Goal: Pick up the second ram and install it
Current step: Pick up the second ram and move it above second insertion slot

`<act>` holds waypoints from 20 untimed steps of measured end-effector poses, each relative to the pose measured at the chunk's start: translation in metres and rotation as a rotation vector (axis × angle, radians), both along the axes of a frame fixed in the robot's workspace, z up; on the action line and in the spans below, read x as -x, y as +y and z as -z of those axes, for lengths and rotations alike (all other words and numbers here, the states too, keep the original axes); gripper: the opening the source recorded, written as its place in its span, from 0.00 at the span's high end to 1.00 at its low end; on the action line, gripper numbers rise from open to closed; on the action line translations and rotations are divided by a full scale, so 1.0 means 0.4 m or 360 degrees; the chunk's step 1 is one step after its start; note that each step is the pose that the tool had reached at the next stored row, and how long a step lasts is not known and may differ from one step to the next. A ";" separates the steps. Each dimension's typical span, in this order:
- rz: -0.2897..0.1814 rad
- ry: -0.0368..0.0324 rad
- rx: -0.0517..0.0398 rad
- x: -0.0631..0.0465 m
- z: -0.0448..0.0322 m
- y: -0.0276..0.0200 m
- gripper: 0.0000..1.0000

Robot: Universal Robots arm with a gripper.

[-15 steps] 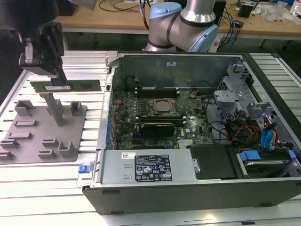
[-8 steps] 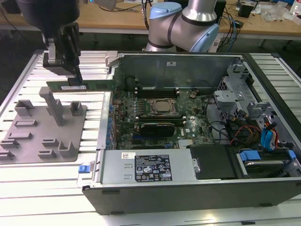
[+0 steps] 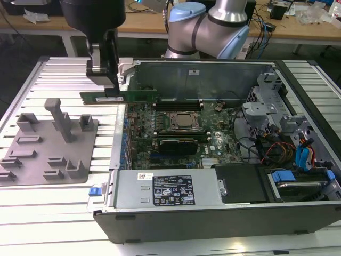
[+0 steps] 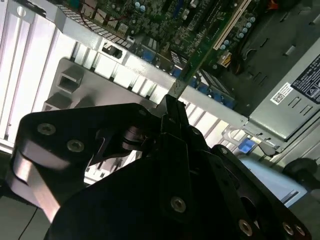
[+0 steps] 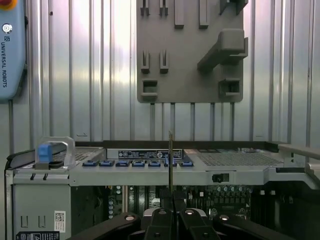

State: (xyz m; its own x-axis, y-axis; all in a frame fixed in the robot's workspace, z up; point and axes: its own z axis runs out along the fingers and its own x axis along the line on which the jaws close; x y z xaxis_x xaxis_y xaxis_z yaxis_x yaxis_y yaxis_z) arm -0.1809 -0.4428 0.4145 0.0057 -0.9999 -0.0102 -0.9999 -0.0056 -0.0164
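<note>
1. Grasp state: The black gripper (image 3: 105,85) of the 1 arm has its 2 jaws clenched on the second ram (image 3: 136,96), a slim, flat, long green circuit-board stick. The stick hangs directly below the jaws and stands on edge.

2. Long axis: In the exterior view the stick's long axis runs from the exterior view's left to its right, level with the worktop. The jaws grip it left of its middle, so the longer part projects toward the exterior view's right. In the first wrist view the second ram (image 5: 170,150) appears edge-on as a thin line rising from between the jaws.

3. Location: The stick is held in the air over the far left corner of the open black computer case (image 3: 213,224), across its left wall. It appears to touch nothing but the jaws.

4. Governing relation: The black memory slots (image 3: 178,105), just beyond the silver CPU socket (image 3: 184,121) on the green motherboard (image 3: 224,138), lie toward the exterior view's right of the stick and lower. Their long axis appears parallel to the stick's.

5. Surroundings: The grey plastic fixture plate (image 3: 32,154) rests on the ribbed aluminium worktop (image 3: 64,74), nearer than the jaws.
</note>
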 end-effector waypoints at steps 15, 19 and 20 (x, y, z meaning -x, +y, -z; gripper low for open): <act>0.0000 0.0000 0.0000 -0.116 0.000 0.000 0.91; 0.0000 0.0000 0.0000 -0.116 0.000 0.000 0.91; 0.0000 0.0000 0.0000 -0.118 0.000 0.000 0.91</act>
